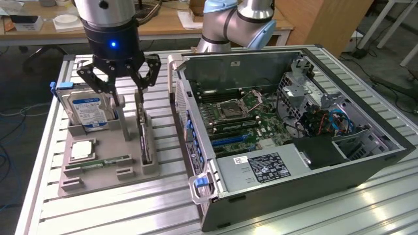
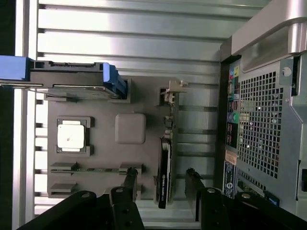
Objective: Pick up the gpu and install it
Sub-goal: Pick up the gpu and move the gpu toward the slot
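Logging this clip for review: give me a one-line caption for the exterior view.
Open gripper above the gpu standing on edge in its grey holder, beside the open computer case.

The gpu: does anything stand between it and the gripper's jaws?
Nothing visible does. The gripper hangs above the gpu, which stands on edge in the grey holder, with open jaws spread to either side of it. The hard drive stands apart, beside it.
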`<state>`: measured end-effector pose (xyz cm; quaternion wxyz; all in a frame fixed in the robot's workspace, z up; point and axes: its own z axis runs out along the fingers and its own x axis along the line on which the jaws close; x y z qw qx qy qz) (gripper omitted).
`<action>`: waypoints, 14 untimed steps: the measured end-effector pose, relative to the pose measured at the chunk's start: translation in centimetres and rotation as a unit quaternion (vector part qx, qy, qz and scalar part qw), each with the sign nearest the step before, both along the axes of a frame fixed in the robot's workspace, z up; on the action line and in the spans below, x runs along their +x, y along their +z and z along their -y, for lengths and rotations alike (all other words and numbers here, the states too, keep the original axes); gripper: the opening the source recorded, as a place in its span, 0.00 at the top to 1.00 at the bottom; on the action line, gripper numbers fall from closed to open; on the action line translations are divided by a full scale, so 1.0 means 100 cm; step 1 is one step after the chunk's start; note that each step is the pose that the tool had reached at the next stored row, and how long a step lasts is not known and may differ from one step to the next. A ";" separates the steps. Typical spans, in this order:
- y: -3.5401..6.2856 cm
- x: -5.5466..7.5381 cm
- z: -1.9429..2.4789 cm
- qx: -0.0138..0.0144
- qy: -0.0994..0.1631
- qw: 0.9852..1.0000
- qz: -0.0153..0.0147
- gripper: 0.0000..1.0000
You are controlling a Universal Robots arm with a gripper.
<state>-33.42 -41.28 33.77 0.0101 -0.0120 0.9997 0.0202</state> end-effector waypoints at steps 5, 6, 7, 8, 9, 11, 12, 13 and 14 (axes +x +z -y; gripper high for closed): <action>-0.0091 0.000 0.0024 0.000 0.000 1.000 0.000 0.47; -0.0109 0.000 0.0026 0.000 0.000 1.000 0.000 0.47; -0.0127 0.000 0.0029 0.000 0.000 1.000 0.000 0.47; -0.0145 0.000 0.0028 0.000 0.000 1.000 0.000 0.47; -0.0165 0.000 0.0028 0.000 0.000 1.000 0.000 0.47; -0.0201 0.000 0.0028 0.000 0.000 1.000 0.000 0.47; -0.0219 0.000 0.0029 0.000 0.000 1.000 0.000 0.47; -0.0237 0.000 0.0029 0.000 0.000 1.000 0.001 0.47; -0.0254 0.000 0.0033 0.000 0.000 1.000 0.001 0.47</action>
